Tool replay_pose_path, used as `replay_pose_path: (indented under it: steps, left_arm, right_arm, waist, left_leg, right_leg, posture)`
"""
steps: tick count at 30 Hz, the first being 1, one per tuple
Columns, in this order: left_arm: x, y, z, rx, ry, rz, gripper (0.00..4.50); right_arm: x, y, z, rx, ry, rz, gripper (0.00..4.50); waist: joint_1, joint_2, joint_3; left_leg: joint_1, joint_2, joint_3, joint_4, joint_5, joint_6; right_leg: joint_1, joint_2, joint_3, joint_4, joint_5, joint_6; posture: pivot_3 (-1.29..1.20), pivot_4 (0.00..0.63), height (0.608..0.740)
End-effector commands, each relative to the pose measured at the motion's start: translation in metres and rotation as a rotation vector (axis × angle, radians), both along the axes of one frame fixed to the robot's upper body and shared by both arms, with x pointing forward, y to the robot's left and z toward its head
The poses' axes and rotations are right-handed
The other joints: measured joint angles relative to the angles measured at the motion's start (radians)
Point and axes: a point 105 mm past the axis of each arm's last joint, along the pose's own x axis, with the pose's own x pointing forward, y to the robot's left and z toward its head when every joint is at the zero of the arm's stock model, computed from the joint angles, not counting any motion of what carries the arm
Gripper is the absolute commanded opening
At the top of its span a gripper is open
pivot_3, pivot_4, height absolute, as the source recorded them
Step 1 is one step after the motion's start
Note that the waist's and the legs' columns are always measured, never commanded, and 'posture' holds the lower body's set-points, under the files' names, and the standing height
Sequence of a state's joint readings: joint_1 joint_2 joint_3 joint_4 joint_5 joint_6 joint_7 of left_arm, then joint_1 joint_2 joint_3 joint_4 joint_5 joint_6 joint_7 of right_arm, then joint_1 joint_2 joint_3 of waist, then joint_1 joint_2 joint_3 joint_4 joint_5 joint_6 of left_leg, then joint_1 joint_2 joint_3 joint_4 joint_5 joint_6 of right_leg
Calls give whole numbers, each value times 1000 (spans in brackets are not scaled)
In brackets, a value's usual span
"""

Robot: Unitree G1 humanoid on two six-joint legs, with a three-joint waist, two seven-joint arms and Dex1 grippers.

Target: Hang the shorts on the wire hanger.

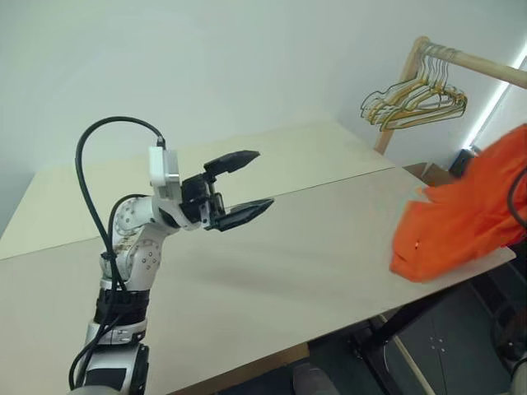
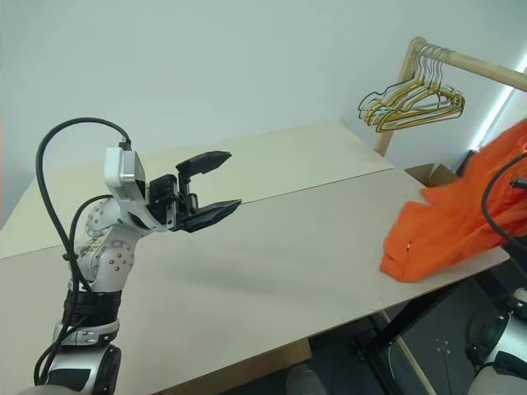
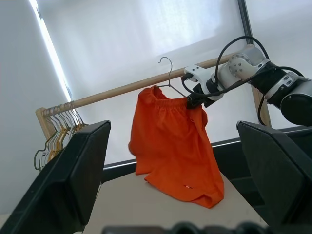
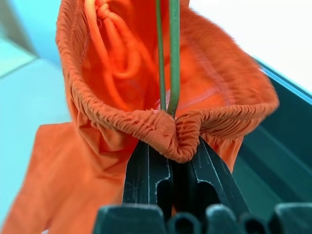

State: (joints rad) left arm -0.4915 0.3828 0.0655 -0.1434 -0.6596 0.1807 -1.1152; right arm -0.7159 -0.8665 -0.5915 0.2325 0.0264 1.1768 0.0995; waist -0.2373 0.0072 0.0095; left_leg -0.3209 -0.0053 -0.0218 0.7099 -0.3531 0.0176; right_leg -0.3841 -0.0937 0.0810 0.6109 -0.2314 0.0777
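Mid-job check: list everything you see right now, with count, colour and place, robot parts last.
shorts: one, bright orange, hanging on the wire hanger, lower hem resting at the table's right edge.
wire hanger: one, thin dark grey-green, threaded inside the waistband, hook up near the rack's rail.
table: one, pale beige, two boards meeting at a seam.
wooden rack: one, light wood, behind the table's right corner.
rack hangers: a cluster, yellowish and dark, hung at the rail's end.
cardboard box: one, brown, on the floor past the table's right side.
left gripper: one, black jaws open, above the table, holding nothing.
right gripper: one, black jaws shut on the waistband and wire.
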Motion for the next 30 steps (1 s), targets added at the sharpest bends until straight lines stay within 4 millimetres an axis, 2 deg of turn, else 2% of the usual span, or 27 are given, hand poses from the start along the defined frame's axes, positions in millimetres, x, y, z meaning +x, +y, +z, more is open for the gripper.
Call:
replay_pose_path:
  steps: [1,12,19,24,30]
  left_arm:
    - [-4,-2,5,-1,-38,17,4490]
    - [-3,-1,1,23,-35,34,4490]
    - [-5,-2,2,18,-39,15,4490]
    - [-8,-3,1,8,-44,1,4490]
    - [-8,-2,1,0,-51,3,4490]
  right_arm:
    - [9,-8,21,-36,-92,-47,0]
    - [26,-29,23,84,-197,-118,0]
    - [24,-41,16,157,-195,-174,0]
    - [28,-37,0,269,-194,-183,0]
    - [33,-32,-11,272,-157,-189,0]
  waist:
    - [-3,1,0]
    - [-2,1,1]
    - [-1,1,1]
    - [-5,1,1]
    - [-3,1,2]
  left_leg:
    - [0,0,1,0,0,0]
    - [2,0,5,-2,0,1]
    - [3,0,9,-7,0,1]
    - [3,0,14,-8,0,1]
    - [2,0,18,-9,0,1]
  right_leg:
    - [0,0,1,0,0,0]
    - [0,1,6,-2,1,1]
    - [0,1,9,-5,1,2]
    - [0,2,14,-10,3,5]
    - [0,2,17,-17,7,9]
  posture:
    - [-218,0,740]
    - [-214,0,740]
    - [-211,0,740]
    - [-202,0,740]
    - [-188,0,740]
